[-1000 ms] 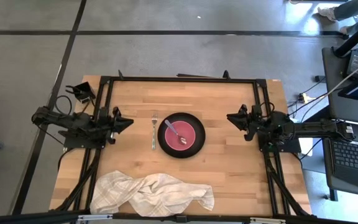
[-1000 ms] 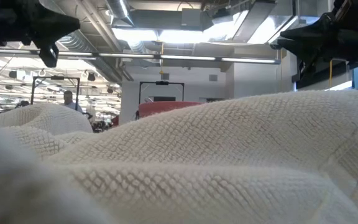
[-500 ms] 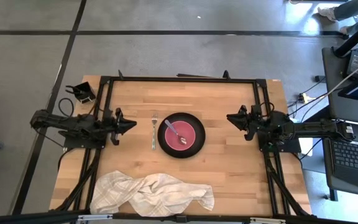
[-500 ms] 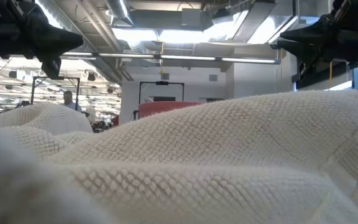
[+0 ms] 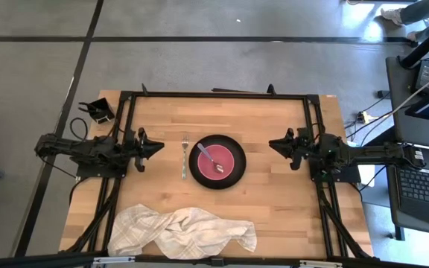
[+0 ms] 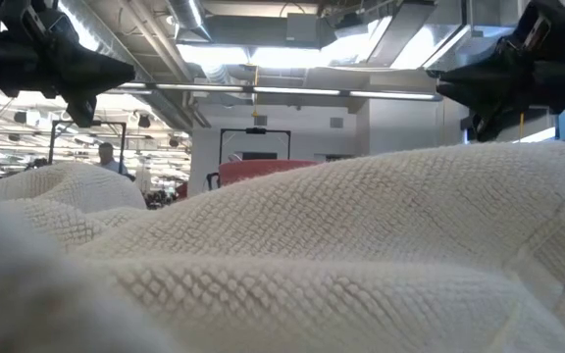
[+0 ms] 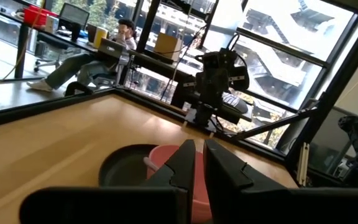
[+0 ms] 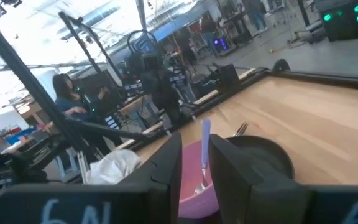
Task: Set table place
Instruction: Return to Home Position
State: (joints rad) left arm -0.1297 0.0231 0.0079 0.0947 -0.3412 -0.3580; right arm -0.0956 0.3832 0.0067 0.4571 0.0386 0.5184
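place setting: black plate (image 5: 240,168) sits mid table (image 5: 274,197). pink bowl (image 5: 229,158) rests on it, roughly centred. purple spoon (image 5: 207,155) lies in the bowl, head down inside and handle leaning out over the rim. fork (image 5: 185,158) lies flat on the wood just beside the plate on the left arm's side, apart from the rim, tines toward the far edge. we judge the setting complete, with only the arms left to park.

left gripper (image 5: 159,149): held above the wood at its own side of the table, pointing at the setting, tip near the fork but apart from it. its wrist view shows the fingers drawn together to a sliver with nothing between.

right gripper (image 5: 272,143): mirrors it on the other side, pointing at the plate, apart from it. its fingers stand narrowly parted and empty; we see the spoon and bowl through the gap.

we read both poses as standing off so the pieces are not knocked.

around: a crumpled white cloth (image 5: 185,229) lies at the near edge, well apart from the plate. it fills the lower half of the low view and hides most of the setting there, but the bowl's rim shows above it. a small dark holder (image 5: 99,112) sits off the far left corner. people sit at desks beyond the table.

in the way: we see nothing behind either arm. the one risk we note is the left tip drifting forward onto the fork.
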